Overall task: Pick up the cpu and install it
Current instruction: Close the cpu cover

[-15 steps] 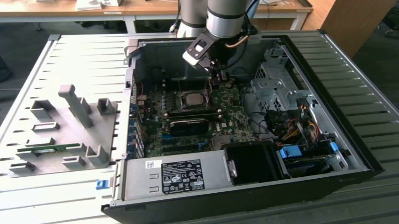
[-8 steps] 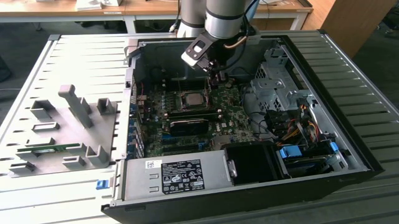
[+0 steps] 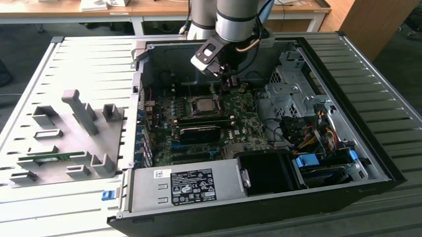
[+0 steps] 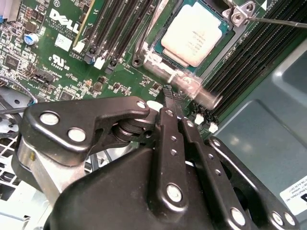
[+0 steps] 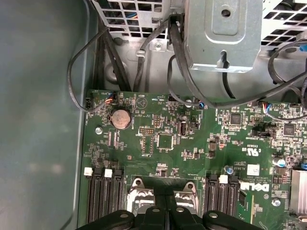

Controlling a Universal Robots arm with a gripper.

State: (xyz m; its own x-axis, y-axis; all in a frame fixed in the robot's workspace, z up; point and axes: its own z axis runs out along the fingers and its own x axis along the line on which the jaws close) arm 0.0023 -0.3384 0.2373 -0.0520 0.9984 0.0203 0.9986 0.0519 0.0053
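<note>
Gripper: fingers drawn together, nothing held between them (both wrist views agree).
Cpu: lies flat in the socket, just ahead of the fingertips and clear of them.
Motherboard: green, directly beneath the gripper.
Computer case: open, surrounding the lowered gripper.

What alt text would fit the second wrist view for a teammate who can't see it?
The cpu, silver top up, lies in its socket on the green motherboard, and the black claw hangs just beside it, shut and empty. Black memory slots run along both sides of the socket.
</note>
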